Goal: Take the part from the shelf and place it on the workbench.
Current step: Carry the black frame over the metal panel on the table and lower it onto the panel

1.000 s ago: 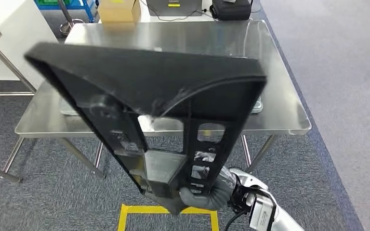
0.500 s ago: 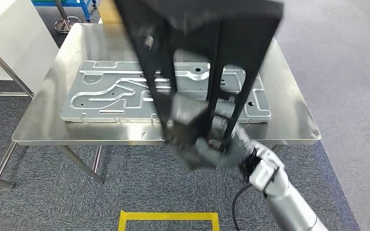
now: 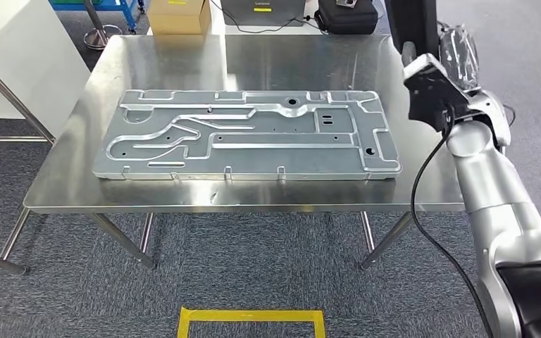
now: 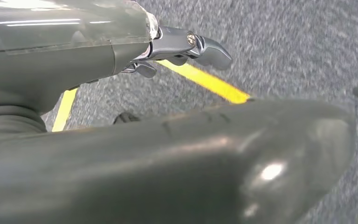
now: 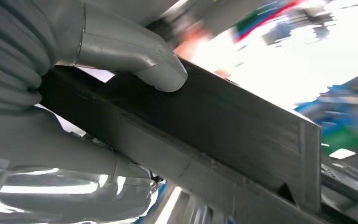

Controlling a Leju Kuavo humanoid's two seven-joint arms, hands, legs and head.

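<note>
Head view: the black plastic part (image 3: pixel 412 24) is held high at the far right edge of the steel workbench (image 3: pixel 253 193), its long axis running up out of frame. The right hand (image 3: pixel 458 53) is raised beside it, the wrist well above the bench top. The bench middle is taken up by a stamped metal panel (image 3: pixel 246 134); bare steel is left in front and behind. The drop spot is judged to lie down and left of the hand.

Left wrist view: the left hand (image 4: pixel 186 46) hangs over grey carpet and yellow tape (image 4: pixel 209 83), holding nothing, fingers loosely curled.

Right wrist view: the part is seen as a dark ribbed beam, matte, rigid-looking. It is clamped by the right hand, thumb (image 5: pixel 135 53) pressed on its flat face.
</note>
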